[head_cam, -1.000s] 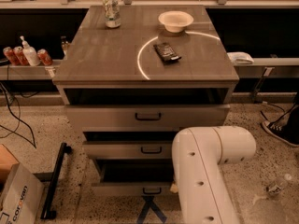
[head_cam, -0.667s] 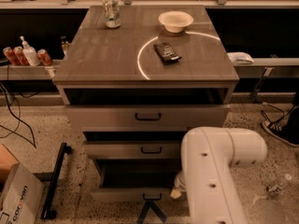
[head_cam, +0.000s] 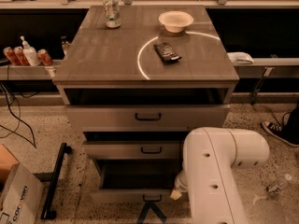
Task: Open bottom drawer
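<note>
The bottom drawer (head_cam: 135, 195) is the lowest of the cabinet's three grey-beige drawers. It stands pulled out, with its dark inside showing behind the front. Its small black handle (head_cam: 152, 198) is at the middle of the front. My gripper (head_cam: 150, 208) shows as a pale tip at the end of my white arm, just right of the handle by the drawer's front. My white arm (head_cam: 219, 171) fills the lower right and hides the right end of the drawer.
The middle drawer (head_cam: 133, 150) and top drawer (head_cam: 147, 117) sit slightly out. On the cabinet top are a white bowl (head_cam: 175, 20), a dark remote-like object (head_cam: 167, 52) and a can (head_cam: 111, 11). A cardboard box (head_cam: 16, 199) and black bar (head_cam: 55, 181) lie on the left floor.
The bottom drawer has slid out toward the camera, opening a wider dark gap. My arm has shifted right and back, and the gripper has stayed at about the same height.
</note>
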Controlling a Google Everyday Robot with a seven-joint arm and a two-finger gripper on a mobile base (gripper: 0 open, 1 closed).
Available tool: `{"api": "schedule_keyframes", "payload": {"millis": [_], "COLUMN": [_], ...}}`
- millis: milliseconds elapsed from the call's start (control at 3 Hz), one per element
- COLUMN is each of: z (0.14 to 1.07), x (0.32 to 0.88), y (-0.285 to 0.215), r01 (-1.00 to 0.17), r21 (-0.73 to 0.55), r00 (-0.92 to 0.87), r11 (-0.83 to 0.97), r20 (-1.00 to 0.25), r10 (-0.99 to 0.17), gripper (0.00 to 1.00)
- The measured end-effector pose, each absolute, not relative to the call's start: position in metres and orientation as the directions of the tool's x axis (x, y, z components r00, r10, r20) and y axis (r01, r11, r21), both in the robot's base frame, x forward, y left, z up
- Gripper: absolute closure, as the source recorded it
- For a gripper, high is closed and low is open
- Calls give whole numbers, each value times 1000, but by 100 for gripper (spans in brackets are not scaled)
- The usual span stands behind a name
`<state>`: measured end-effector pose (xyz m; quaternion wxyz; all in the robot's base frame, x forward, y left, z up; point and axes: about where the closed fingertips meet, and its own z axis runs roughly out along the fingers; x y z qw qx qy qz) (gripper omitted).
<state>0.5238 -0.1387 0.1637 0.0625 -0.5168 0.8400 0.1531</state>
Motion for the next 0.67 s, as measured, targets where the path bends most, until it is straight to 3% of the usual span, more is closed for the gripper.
{"api": "schedule_keyframes", "payload": {"millis": [667], "z": [175], "x": [501], "y": [-134], "r01": [-904], "r21": [220], "r00": [-422], "r11": [367], "r20": [-328], "r10": [-845], "gripper": [7]}}
